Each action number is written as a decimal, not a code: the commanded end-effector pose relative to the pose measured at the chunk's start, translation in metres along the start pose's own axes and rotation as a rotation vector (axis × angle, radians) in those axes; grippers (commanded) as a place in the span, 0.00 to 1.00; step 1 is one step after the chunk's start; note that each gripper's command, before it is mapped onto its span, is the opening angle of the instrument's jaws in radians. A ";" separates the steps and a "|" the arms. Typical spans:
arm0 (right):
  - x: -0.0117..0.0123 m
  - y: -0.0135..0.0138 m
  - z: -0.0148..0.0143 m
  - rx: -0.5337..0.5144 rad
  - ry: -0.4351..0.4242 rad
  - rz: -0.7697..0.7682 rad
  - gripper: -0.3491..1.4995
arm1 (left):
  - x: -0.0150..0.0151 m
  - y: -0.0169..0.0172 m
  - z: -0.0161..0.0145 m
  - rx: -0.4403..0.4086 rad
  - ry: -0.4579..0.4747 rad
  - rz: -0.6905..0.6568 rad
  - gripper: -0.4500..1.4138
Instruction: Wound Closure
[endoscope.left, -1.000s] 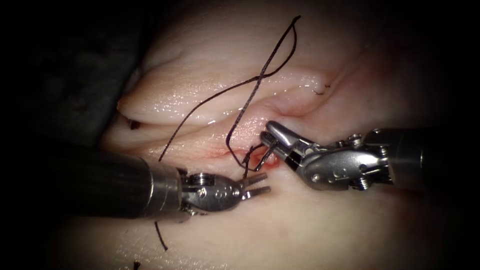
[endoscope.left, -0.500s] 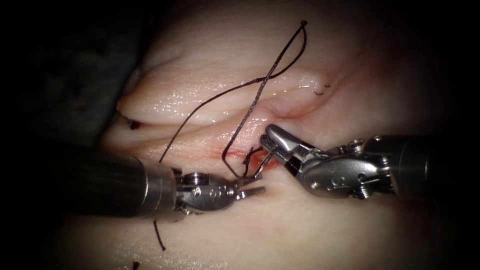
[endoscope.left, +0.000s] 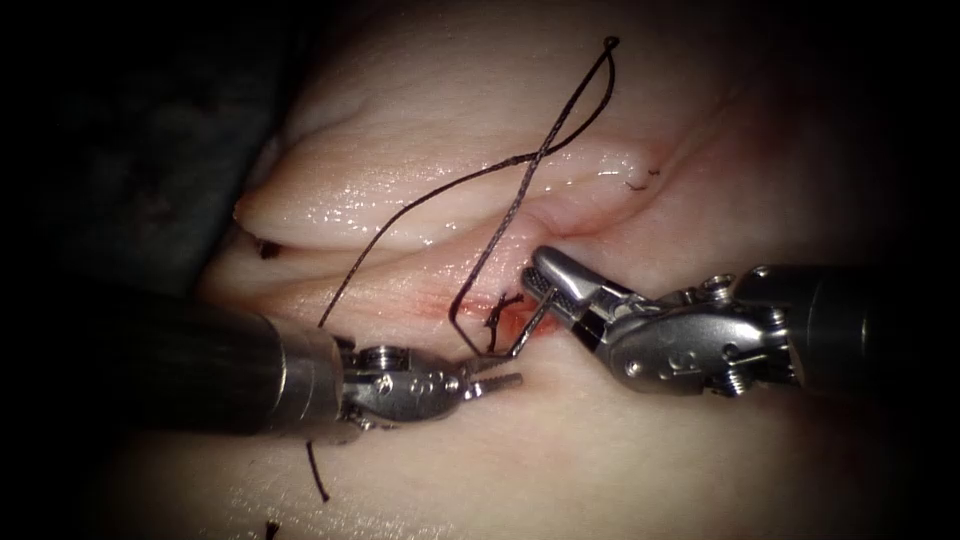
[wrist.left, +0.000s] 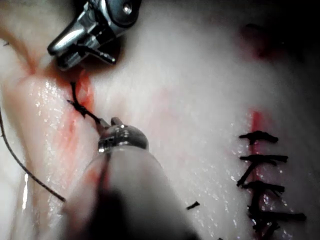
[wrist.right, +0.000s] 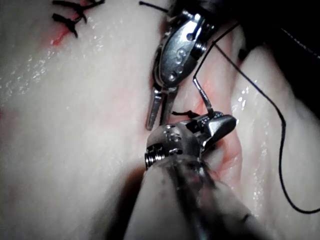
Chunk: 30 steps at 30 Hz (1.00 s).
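My right tool comes in from the right, jaws shut on the curved needle near one end. The needle arcs down and left over the red-stained cut, out of the tissue. Its other end joins the dark thread, which rises to a loop and trails back down the left side. In the right wrist view the needle stands up from those jaws. My left tool lies just below the needle, jaws slightly open and holding nothing. A small dark knot sits on the cut.
Several finished dark stitches cross another cut off to the side. Short cut thread ends lie on the tissue at the bottom left and the upper right. The left tool's shaft covers the lower left.
My left tool has drawn back to the left and its jaws have narrowed. The right tool has shifted slightly right, swinging the needle's curve down and left. The thread loop has shifted right and slightly down.
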<state>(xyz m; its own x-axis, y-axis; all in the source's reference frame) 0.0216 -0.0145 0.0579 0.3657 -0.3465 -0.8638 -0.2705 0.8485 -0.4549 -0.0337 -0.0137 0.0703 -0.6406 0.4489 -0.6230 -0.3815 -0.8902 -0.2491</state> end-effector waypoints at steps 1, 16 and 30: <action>-0.0015 -0.0001 0.0010 -0.003 -0.017 0.097 0.00 | -0.0002 0.0005 0.0008 -0.001 -0.001 -0.001 0.32; -0.0060 0.0022 0.0028 0.056 -0.035 0.398 0.00 | -0.0001 0.0008 0.0008 -0.001 -0.005 -0.002 0.32; -0.0006 0.0027 0.0015 -0.048 0.014 -0.117 0.00 | -0.0001 0.0008 0.0007 -0.002 -0.005 -0.003 0.33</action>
<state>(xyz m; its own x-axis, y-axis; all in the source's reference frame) 0.0210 -0.0112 0.0572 0.3933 -0.4493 -0.8021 -0.2713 0.7769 -0.5682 -0.0339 -0.0138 0.0701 -0.6427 0.4515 -0.6189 -0.3829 -0.8890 -0.2510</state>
